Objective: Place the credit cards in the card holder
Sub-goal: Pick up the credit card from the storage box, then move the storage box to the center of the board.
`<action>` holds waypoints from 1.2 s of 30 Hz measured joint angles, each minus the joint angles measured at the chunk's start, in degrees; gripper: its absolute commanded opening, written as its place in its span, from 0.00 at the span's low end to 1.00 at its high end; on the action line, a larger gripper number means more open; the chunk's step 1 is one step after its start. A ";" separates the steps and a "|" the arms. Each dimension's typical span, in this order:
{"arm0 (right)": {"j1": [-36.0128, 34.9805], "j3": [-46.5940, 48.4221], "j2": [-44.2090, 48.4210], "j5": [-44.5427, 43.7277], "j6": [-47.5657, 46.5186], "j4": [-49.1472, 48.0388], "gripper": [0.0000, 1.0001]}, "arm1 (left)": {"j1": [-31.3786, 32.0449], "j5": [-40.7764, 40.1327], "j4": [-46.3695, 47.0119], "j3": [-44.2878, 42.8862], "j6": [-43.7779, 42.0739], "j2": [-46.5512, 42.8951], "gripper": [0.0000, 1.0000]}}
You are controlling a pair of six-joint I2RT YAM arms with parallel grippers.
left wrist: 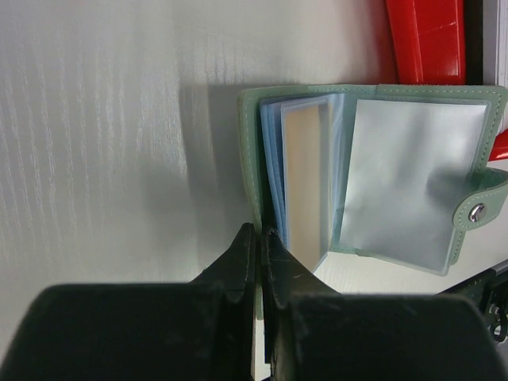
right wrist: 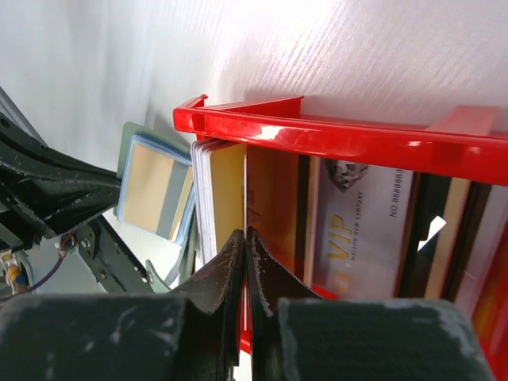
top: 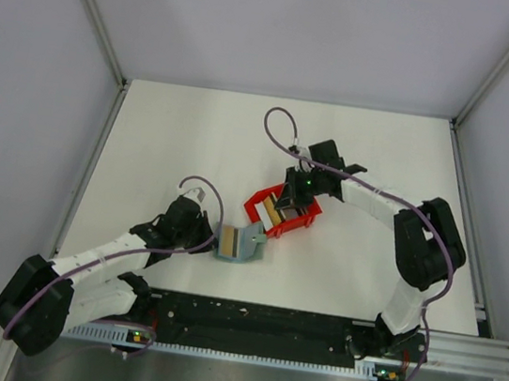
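Red glossy plastic was what I had to work around: the bin (right wrist: pixel 317 135) held the credit cards (right wrist: pixel 226 186) standing on edge in a tight row. They looked thin, stiff and slick, mostly gold-brown, with one pale printed face. The right gripper (right wrist: pixel 244 234) sat among them, its jaws closed to a sliver at the lower edge of the gold one at the end of the row. I could not tell whether a card sat between the tips. I judged that a clean lift wanted a single card pinched and drawn straight up past the rim, not scraped against its neighbours. The card holder (left wrist: pixel 252 159) lay open on the white worktop (top: pixel 195 144) just beside the bin. It had a grey-green stitched cover and soft clear sleeves (left wrist: pixel 413 182) fanned upward, one of them showing a tan card (left wrist: pixel 305 175). The left gripper (left wrist: pixel 258 234) was clamped shut on the holder's cover edge, pinning it. I reckoned that hold needed to be firm so the floppy sleeves would accept a card's corner.
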State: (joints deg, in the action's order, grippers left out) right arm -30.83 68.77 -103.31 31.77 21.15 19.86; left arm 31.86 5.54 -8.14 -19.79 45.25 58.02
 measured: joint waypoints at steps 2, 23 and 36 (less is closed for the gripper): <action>0.07 0.00 0.39 -0.98 0.04 0.09 0.00 | 0.00 0.07 0.00 0.00 0.00 0.00 0.00; -13.46 -10.10 18.03 -21.49 9.75 -8.59 0.00 | 0.00 0.22 -6.73 -2.73 -0.02 -6.38 0.00; -17.27 -9.79 7.96 -29.97 11.93 -11.04 0.00 | 0.00 -2.43 -16.50 -3.32 -0.48 -11.34 0.00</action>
State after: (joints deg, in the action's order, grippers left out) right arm -48.10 58.98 -95.35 1.80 33.08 8.82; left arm 31.86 3.11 -24.64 -23.11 44.77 46.68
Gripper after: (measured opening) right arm 0.006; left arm 0.015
